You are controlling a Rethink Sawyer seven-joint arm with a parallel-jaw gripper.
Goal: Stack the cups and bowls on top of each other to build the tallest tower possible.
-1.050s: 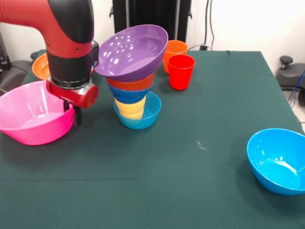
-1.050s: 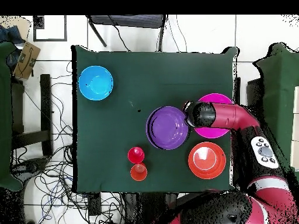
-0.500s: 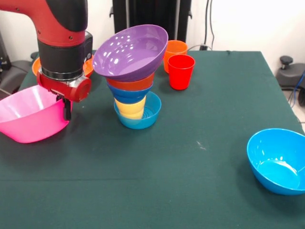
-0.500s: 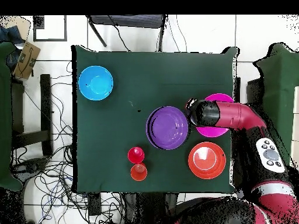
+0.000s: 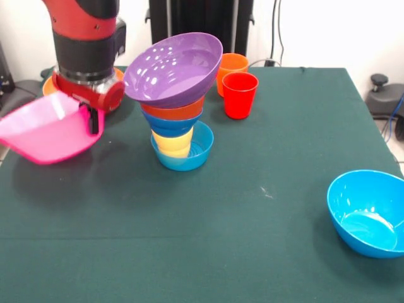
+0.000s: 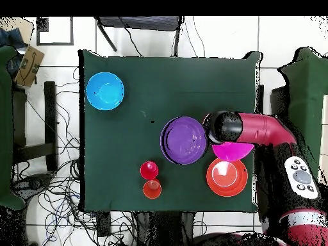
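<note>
From the front, the gripper (image 5: 93,120) is gripping the rim of the pink bowl (image 5: 47,131), one finger inside the wall, and the bowl is hanging tilted clear of the table (image 5: 252,208), casting a shadow on the green cloth near the table's left edge. The red and black arm (image 5: 85,38) is coming down from above onto it. Behind the arm a sliver of the large orange bowl (image 5: 49,85) is showing close to the far left corner. Just beside the pink bowl, toward the middle, the tower (image 5: 177,104) is standing: a small blue bowl (image 5: 192,154) at the bottom holding the yellow cup (image 5: 172,142) upright, then a blue bowl, an orange bowl, and the purple bowl (image 5: 173,68) sitting tilted on top. The red cup (image 5: 240,95) and the orange cup (image 5: 231,65) are standing upright, touching or nearly so, near the far edge. The bright blue bowl (image 5: 368,213) is sitting alone at the near right corner. From overhead, the gripper (image 6: 216,128) is hidden under the wrist, and the pink bowl (image 6: 232,150) is showing partly below the arm, overlapping the rim of the large orange bowl (image 6: 226,177) near the robot's edge of the table (image 6: 166,83). The purple bowl (image 6: 183,140) is lying just beside them, the red cup (image 6: 148,170) and orange cup (image 6: 152,189) beyond it, and the bright blue bowl (image 6: 105,91) well apart in the opposite corner.
</note>
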